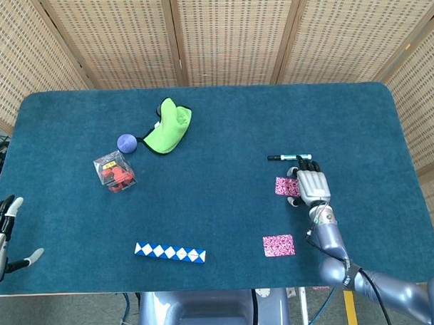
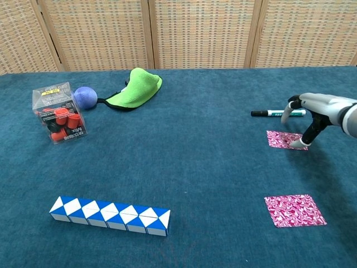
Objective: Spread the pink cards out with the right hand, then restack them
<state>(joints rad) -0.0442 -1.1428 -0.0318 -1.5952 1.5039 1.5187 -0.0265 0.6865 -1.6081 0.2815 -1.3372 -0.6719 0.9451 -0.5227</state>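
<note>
right robot hand [image 2: 312, 114] open, fingertips just above the far pink card [image 2: 285, 139]; the other card [image 2: 294, 210] sits well apart. could nudge the marker [image 2: 278, 113] or crease the card dragging it.

Backdrop: woven rattan screen panels [image 1: 227, 34] in wooden frames stood behind.
Table [image 1: 215, 112]: covered in dark teal felt.
Light: even, shadows faint.
</note>
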